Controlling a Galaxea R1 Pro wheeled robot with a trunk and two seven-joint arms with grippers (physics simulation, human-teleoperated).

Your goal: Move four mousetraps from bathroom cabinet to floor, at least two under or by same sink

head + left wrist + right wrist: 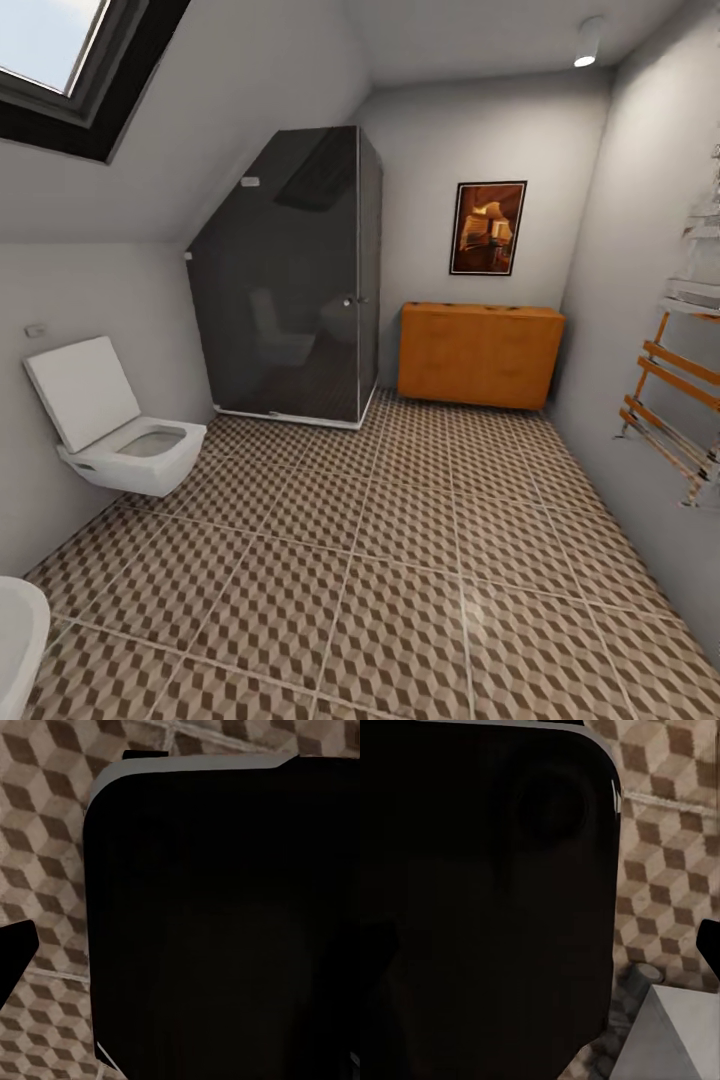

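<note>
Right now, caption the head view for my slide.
Orange-brown wooden cabinet at the far wall, beyond cube-patterned tile floor, beside dark glass shower.

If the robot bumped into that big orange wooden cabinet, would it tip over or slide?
Probably neither. The cabinet looks wide and low, and it sits against the back wall, so tipping seems unlikely. It looks like solid wood, so it is likely heavy and stiff. The patterned tile floor looks smooth, so a hard shove might slide it a little.

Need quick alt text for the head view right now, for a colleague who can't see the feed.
An orange-brown wooden cabinet stands against the far wall of a bathroom, across a cube-patterned tiled floor. A dark glass shower cubicle stands beside it, and a white toilet hangs on the left wall.
</note>
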